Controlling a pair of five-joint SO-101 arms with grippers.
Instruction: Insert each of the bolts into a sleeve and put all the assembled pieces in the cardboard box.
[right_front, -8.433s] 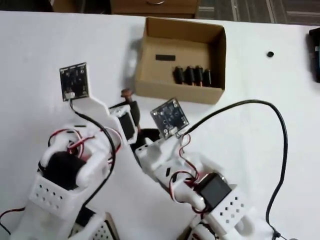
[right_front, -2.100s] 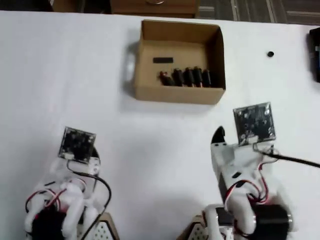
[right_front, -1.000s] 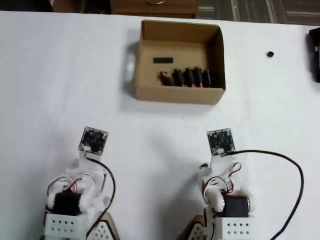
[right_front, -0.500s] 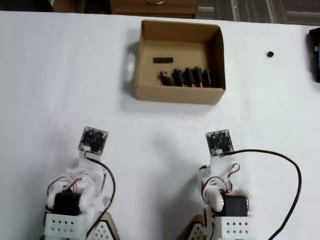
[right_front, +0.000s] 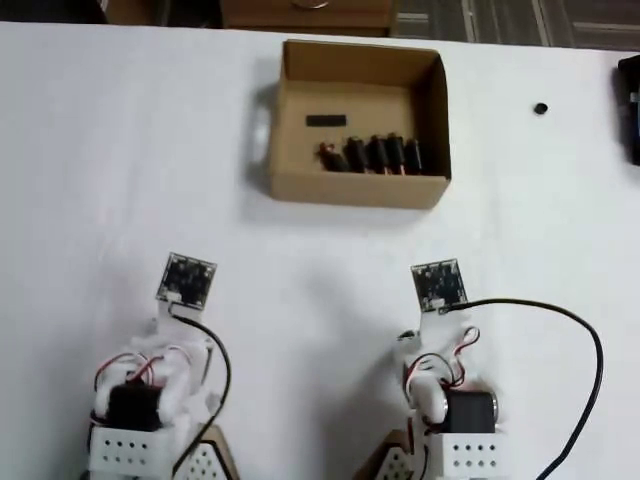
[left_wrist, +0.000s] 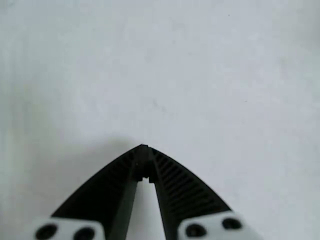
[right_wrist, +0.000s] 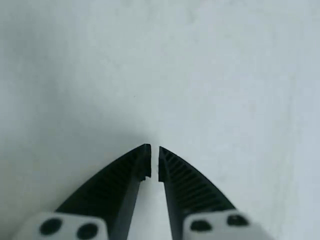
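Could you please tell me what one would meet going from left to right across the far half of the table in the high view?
cardboard box, with the row of assembled pieces inside it → small black object → dark device at the right edge
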